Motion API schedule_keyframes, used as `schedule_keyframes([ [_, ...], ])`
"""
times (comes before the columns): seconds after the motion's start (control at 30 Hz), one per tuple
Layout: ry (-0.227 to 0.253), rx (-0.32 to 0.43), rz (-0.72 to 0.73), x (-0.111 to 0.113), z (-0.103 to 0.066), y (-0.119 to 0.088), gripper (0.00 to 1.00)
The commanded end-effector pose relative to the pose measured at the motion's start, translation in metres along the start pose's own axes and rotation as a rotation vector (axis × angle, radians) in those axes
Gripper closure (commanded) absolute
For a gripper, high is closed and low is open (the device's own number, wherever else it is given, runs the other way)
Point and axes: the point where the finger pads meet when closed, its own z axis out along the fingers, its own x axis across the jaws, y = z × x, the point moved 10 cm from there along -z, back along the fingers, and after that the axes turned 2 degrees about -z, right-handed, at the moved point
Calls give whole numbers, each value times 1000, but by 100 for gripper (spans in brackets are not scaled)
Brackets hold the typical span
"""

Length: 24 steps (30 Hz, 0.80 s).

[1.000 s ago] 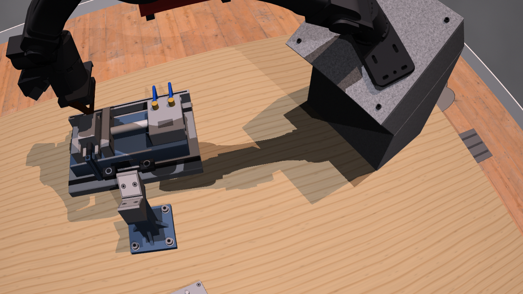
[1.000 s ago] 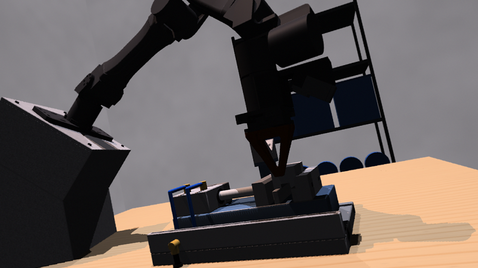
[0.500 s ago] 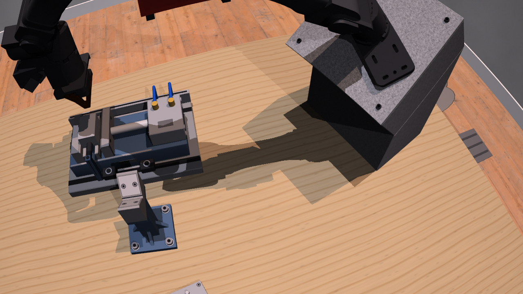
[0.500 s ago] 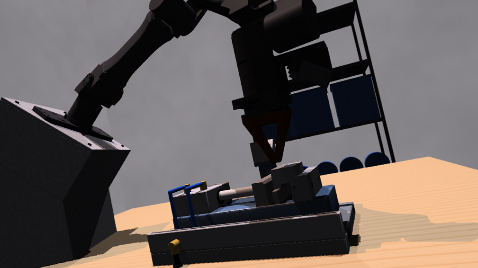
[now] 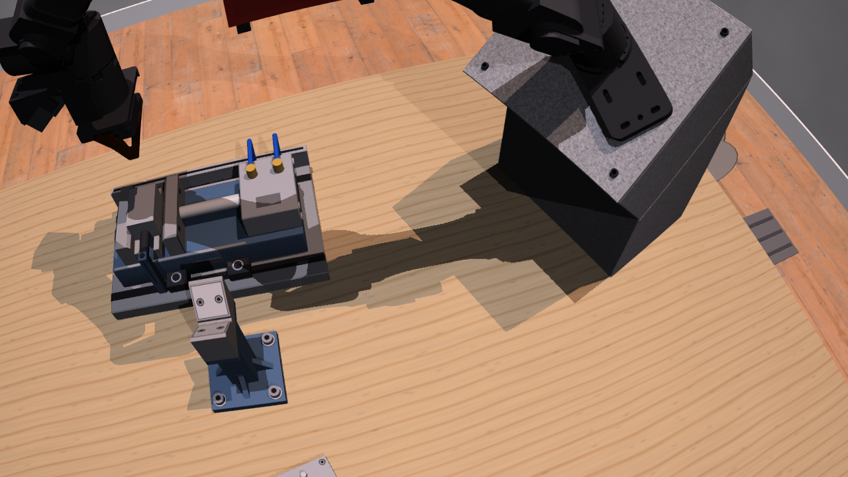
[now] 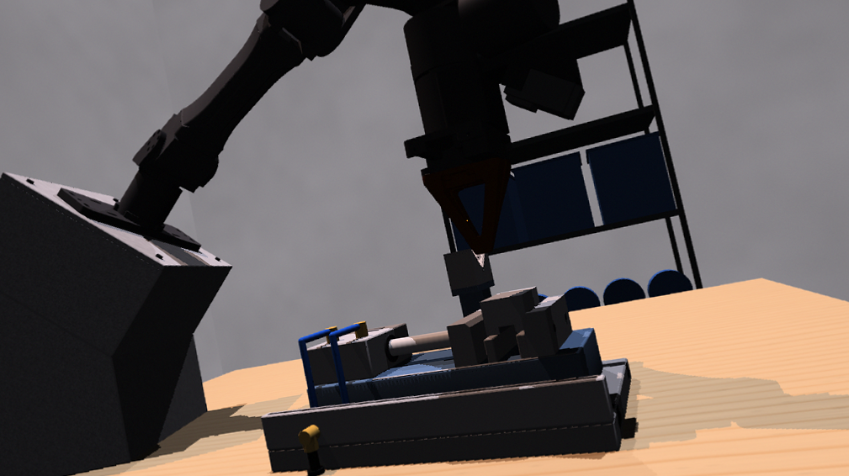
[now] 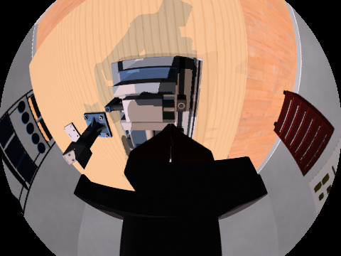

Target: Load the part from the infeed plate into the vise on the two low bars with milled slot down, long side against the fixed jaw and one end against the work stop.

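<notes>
Top view: gripper (image 5: pixel 126 148) pressed together on nothing, off the far left corner of the vise (image 5: pixel 216 228); part (image 5: pixel 140 216) lodged between the jaws at the vise's left end, work stop (image 5: pixel 144 240) beside it; V-block (image 5: pixel 214 338) in front.

Exterior view: gripper (image 6: pixel 478 252) hanging clear above the vise (image 6: pixel 436 387), fingertips meeting in a point; part (image 6: pixel 510 314) down between the jaws.

Wrist view: closed fingers above the vise (image 7: pixel 152 99).

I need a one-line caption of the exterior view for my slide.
Closed, empty claw raised above the open vise on the wooden table.
</notes>
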Motion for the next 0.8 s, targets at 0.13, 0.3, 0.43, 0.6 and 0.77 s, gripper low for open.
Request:
schedule_keyframes([
  [0.13, -16, -49, -12, -2, -33, 8, 100],
  [0.3, -16, -49, -12, -2, -35, 8, 100],
  [0.43, -17, -51, -13, -2, -35, 9, 100],
  [0.6, -18, -54, -14, -2, -35, 9, 100],
  [0.77, -18, -54, -14, -2, -35, 9, 100],
])
